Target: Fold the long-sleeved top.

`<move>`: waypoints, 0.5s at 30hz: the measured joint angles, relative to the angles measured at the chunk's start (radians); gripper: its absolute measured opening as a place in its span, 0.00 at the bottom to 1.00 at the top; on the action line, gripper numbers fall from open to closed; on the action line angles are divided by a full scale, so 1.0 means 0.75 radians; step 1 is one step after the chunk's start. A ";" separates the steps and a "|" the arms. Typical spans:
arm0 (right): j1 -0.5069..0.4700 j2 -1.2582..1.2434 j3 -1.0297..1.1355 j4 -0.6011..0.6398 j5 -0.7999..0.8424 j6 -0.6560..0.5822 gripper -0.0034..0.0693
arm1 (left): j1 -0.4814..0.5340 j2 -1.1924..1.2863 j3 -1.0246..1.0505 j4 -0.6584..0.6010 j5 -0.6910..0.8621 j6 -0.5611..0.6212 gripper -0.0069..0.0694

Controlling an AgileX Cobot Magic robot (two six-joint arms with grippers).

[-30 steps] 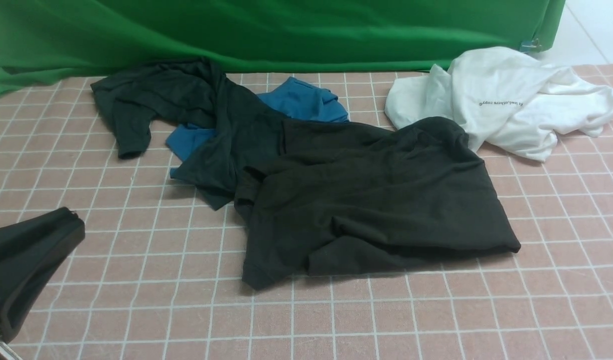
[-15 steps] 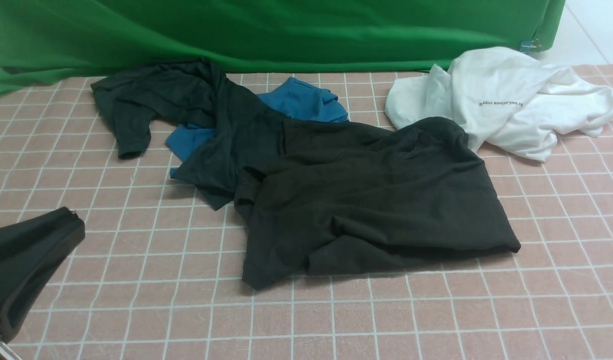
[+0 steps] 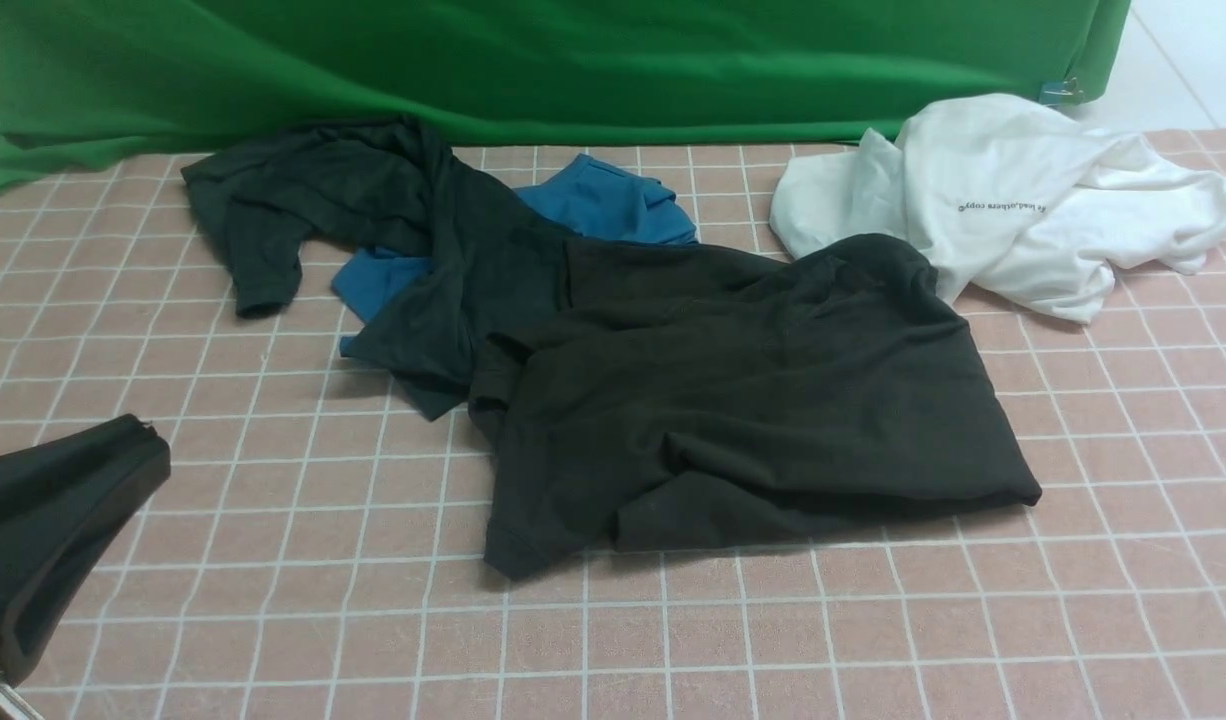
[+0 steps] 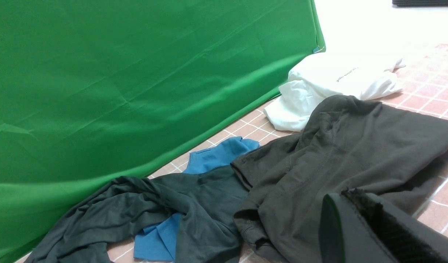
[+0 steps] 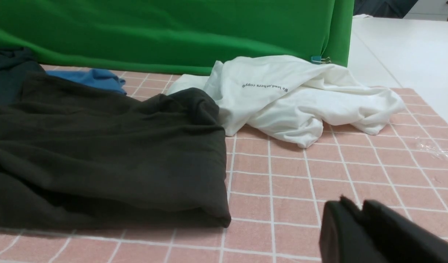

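Closest to you, your left hand point(image 3: 63, 530) is mostly cut off at the corner of the front view. You only get a dark wedge of it, hanging over the counter point(image 3: 673, 640) with nothing in it. In its wrist view the two black fingers point(image 4: 359, 226) sit pressed together, so it's clenched and empty.

Your right hand point(image 5: 355, 230) doesn't show in the front view at all. Its own camera catches just the tips, also empty, with a thin slit between them. Honestly you can't tell from that whether it's parted or closed.

The counter is a pinkish cloth with a white grid, flat and matte.

Just ahead of both hands, and apart from them, lies the long-sleeved top point(image 3: 753, 400). It's a brownish-black soft knit, bunched into a rough slab with a rolled fold along the near edge. A cuffed end pokes out toward your left hand. The sleeves are tucked into the heap, so you can't really trace them.

Past it on the left-hand side sprawls a greenish-black shirt point(image 3: 373, 220) with one short sleeve hanging out. It covers most of a blue garment point(image 3: 613, 205), and only two patches of that show.

Beyond your right hand, a crumpled white tee point(image 3: 1023, 200) has a tiny line of print too small to read. The top's far corner overlaps it.

Furthest back hangs a green backdrop cloth point(image 3: 573, 60), smooth with long soft creases.
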 joint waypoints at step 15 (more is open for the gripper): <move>0.000 0.000 0.000 0.000 0.000 0.000 0.24 | 0.611 -0.218 0.277 -0.248 -0.191 0.000 0.11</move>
